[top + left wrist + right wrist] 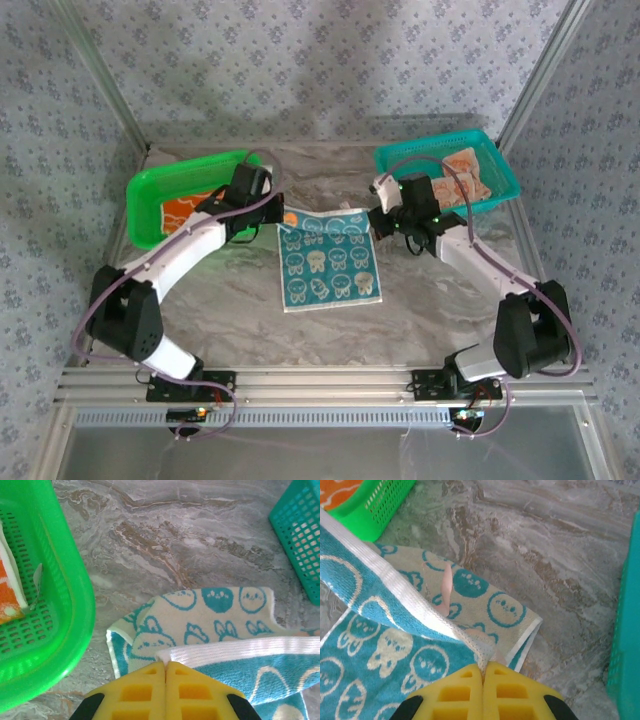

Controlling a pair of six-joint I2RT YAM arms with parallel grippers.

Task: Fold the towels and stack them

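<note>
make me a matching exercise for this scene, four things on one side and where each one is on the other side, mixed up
Things:
1. orange towel
2. peach towel
3. bunny towel
4. left gripper

Places or states:
A. inside the teal basket
B. shut on the bunny towel's white hem
C. inside the green basket
D. on the marble table, between the two baskets

Pairs: 1-C, 2-A, 3-D, 4-B
</note>
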